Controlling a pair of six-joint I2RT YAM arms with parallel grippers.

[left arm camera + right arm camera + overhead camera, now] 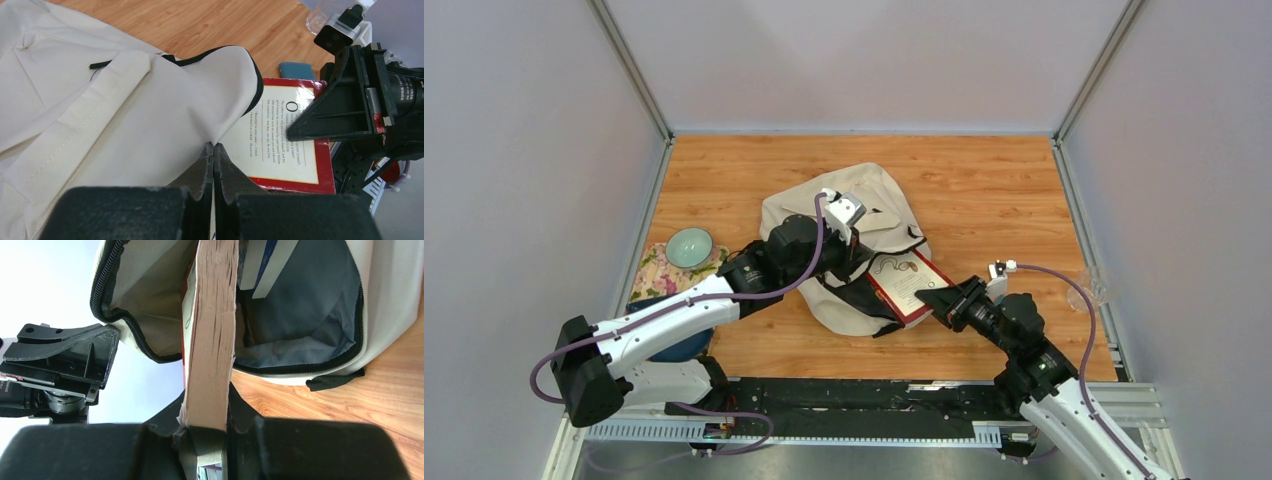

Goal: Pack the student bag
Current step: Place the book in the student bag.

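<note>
The left claw [213, 149] pinches the rim of the student bag [100, 115]; the right claw [207, 422] clamps the book [212, 340], half inside the mouth.

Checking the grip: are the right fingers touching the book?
Touching. The right wrist view shows the right fingers clamped on both sides of the book.
</note>
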